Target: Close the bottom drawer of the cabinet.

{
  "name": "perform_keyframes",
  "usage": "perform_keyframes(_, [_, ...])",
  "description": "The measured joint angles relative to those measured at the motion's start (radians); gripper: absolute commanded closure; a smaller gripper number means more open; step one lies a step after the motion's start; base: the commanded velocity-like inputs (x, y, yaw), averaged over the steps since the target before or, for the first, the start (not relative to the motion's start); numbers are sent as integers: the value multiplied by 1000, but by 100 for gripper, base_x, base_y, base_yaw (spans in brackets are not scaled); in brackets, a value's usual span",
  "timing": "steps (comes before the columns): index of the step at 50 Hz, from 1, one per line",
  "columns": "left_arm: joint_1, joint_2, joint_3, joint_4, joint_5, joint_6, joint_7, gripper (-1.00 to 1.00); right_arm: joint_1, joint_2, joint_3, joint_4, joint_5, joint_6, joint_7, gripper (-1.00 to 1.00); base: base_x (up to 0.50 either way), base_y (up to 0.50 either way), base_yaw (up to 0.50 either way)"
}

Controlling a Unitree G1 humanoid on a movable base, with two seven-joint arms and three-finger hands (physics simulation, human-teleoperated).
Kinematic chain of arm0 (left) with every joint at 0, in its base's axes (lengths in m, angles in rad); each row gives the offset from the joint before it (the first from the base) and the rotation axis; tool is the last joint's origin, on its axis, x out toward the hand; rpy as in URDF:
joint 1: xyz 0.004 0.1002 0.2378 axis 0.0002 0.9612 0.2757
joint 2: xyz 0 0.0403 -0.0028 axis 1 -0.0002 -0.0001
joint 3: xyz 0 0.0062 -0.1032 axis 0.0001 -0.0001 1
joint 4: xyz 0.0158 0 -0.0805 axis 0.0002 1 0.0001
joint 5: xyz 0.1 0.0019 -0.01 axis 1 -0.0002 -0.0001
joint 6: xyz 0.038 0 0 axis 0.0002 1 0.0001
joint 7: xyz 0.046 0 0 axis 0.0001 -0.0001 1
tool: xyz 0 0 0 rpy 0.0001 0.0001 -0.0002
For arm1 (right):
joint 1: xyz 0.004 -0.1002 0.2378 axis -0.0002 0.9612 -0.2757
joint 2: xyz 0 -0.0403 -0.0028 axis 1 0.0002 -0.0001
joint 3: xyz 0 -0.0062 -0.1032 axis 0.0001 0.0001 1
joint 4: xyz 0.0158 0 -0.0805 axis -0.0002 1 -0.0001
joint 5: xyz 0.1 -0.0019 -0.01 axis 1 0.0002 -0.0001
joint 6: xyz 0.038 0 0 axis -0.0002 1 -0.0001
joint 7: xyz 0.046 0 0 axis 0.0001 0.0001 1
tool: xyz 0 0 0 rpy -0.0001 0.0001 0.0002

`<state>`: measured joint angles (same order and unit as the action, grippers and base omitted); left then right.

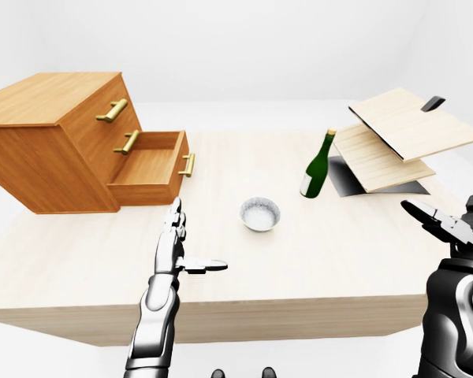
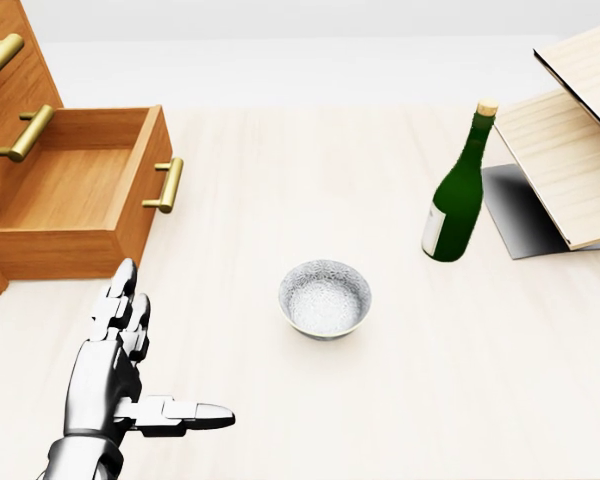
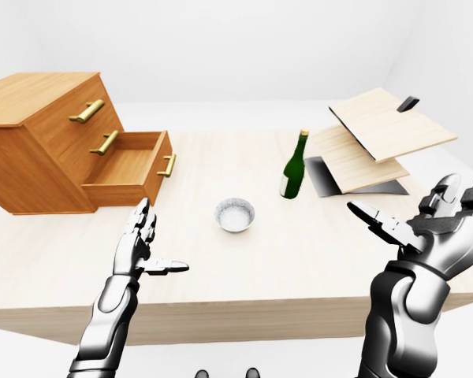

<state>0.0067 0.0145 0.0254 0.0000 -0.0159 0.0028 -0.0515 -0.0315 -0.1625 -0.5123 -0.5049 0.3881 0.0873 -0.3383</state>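
While open, bottom drawer (image 2: 75, 190) lies above left hand (image 2: 120, 370).

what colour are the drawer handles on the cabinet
Brass gold; the bottom drawer handle shows it best in the head view.

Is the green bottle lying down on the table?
No, the green bottle stands upright on the table, cork end up, to the right of the bowl in the head view.

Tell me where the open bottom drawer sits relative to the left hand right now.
In the head view the bottom drawer juts from the cabinet at upper left, directly above the open left hand, with the bowl to its lower right.
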Motion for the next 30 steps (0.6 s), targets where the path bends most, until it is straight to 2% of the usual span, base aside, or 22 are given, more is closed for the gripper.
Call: perform_keyframes(30, [-5,1,2,7,1,-2,0,-100,-3,-2,4,3,10,0,29,-100,25,0,0])
